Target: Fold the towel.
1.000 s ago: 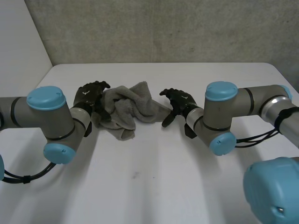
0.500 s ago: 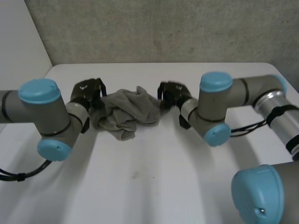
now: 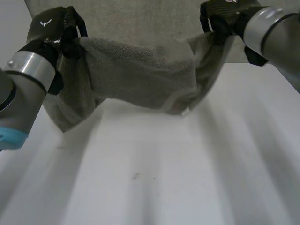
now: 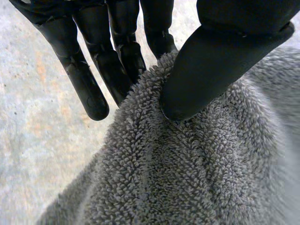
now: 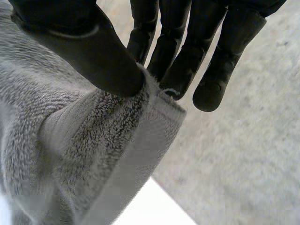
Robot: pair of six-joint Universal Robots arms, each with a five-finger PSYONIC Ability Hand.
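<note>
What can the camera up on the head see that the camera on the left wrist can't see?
Head view: the right hand pinching the towel, which hangs stretched between two hands above the white table. Left wrist view: up close, the thumb pressing the towel's fluffy loops against the fingers. Both: the left hand gripping the grey towel.

No words, numbers or brand names can be read. The back of the left hand bears a small white emblem, a winged shape without letters; a similar white mark on the right hand is too cut off to read
</note>
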